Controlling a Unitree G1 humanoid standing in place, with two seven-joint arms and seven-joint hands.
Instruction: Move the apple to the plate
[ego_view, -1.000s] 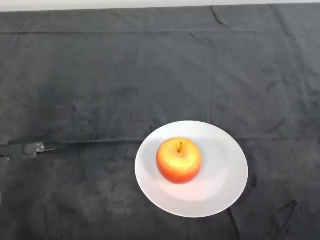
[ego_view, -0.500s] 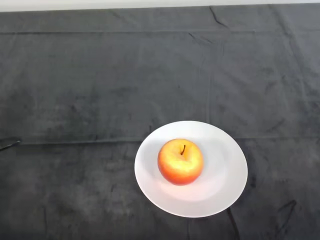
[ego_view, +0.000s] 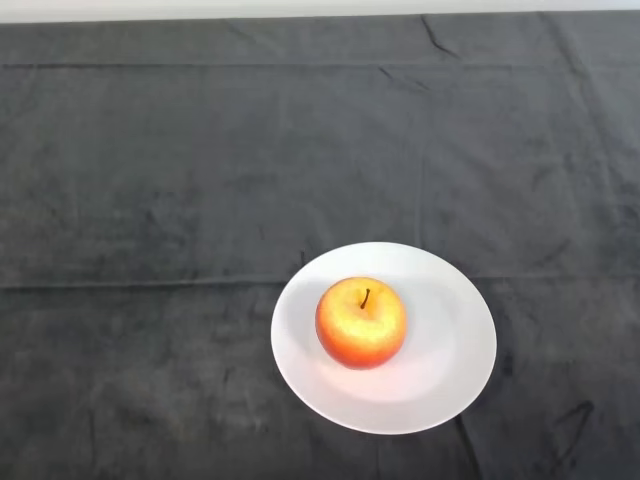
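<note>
A red and yellow apple (ego_view: 361, 322) sits upright, stem up, on a white round plate (ego_view: 450, 350) at the lower middle of the head view. It rests a little left of the plate's middle. The plate lies flat on the dark cloth.
The dark cloth (ego_view: 200, 180) covers the whole table, with folds and creases across it. The table's far edge runs along the top of the view.
The hand has drawn back out of the view at the left edge. The apple has settled slightly to the right on the plate.
</note>
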